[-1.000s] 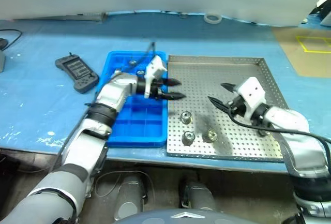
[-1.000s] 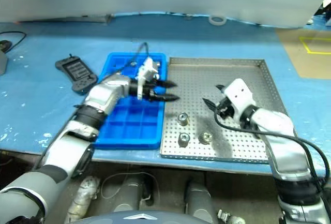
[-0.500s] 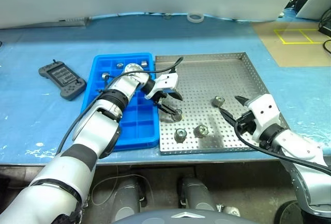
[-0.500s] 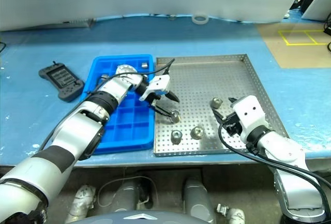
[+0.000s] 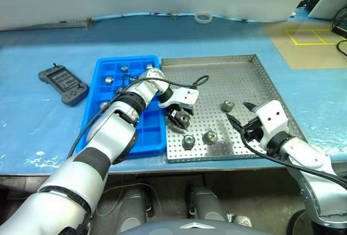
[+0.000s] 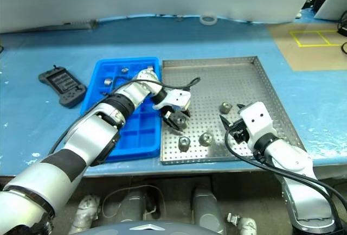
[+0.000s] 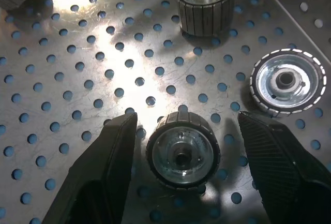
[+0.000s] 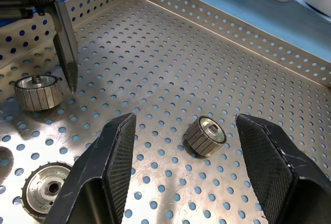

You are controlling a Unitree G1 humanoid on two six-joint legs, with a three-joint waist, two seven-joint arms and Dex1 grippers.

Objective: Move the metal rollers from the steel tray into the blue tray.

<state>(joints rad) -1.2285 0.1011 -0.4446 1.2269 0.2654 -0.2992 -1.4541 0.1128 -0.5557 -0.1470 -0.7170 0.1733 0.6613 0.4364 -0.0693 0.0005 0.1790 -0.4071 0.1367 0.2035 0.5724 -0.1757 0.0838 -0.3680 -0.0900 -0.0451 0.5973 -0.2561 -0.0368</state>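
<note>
The steel tray [image 5: 227,80] lies on the blue table with the blue tray [image 5: 149,133] against its left side. Several metal rollers lie on its perforated floor, among them one [image 5: 227,105] to the right and two [image 5: 188,141] near the front rim. My left gripper [image 5: 180,120] points down into the steel tray, open, its fingers [image 7: 111,157] on either side of a roller [image 7: 182,151] without touching it. My right gripper [image 5: 238,113] hovers open over the tray's right part, facing a roller [image 8: 205,136]. A few rollers [image 5: 108,79] sit in the blue tray's far compartments.
A black handheld remote [image 5: 63,80] lies left of the blue tray. A white tape roll [image 5: 204,17] sits at the table's far edge. A brown mat with yellow lines [image 5: 303,42] is at the far right. The steel tray's rims stand low around it.
My left gripper has tipped downward and sunk from above the trays' shared edge to straddle a roller. The right gripper drew back slightly. The camera also shifted.
</note>
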